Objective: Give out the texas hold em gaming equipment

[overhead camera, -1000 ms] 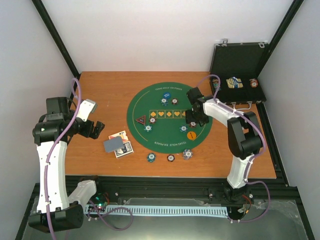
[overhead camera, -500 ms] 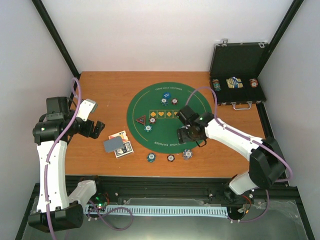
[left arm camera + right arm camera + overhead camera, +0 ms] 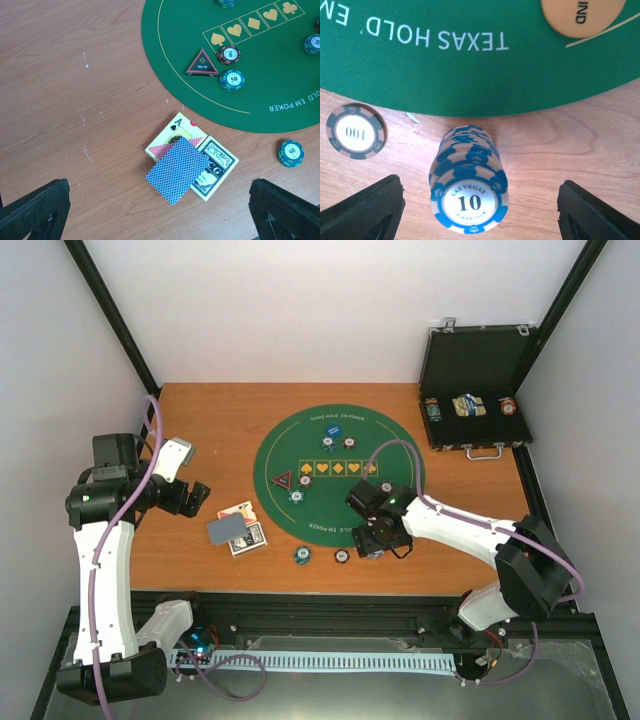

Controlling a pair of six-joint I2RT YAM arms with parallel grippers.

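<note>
On the wood just off the front edge of the green round mat [image 3: 340, 475] stands a stack of blue-and-white "10" poker chips [image 3: 469, 200]. My right gripper [image 3: 480, 212] is open and straddles it, its fingers [image 3: 365, 210] apart from the chips on both sides. A grey "100" chip [image 3: 355, 132] lies left of the stack, and an orange disc [image 3: 582, 15] lies on the mat. Blue-backed playing cards [image 3: 177, 170] rest across two card boxes [image 3: 220, 167]. My left gripper [image 3: 190, 497] hangs open above and left of them, holding nothing. The black-and-red triangle marker [image 3: 202, 62] is on the mat.
An open black case [image 3: 475, 360] stands at the back right with chips and a card pack inside. More chips lie on the mat [image 3: 231, 80] and one sits off it [image 3: 291, 153]. A blue disc [image 3: 331, 430] lies near the mat's far side.
My right arm has swung from the mat's right side down to its front edge, over the blue chip stack, and its jaws have widened. The left arm has not moved.
</note>
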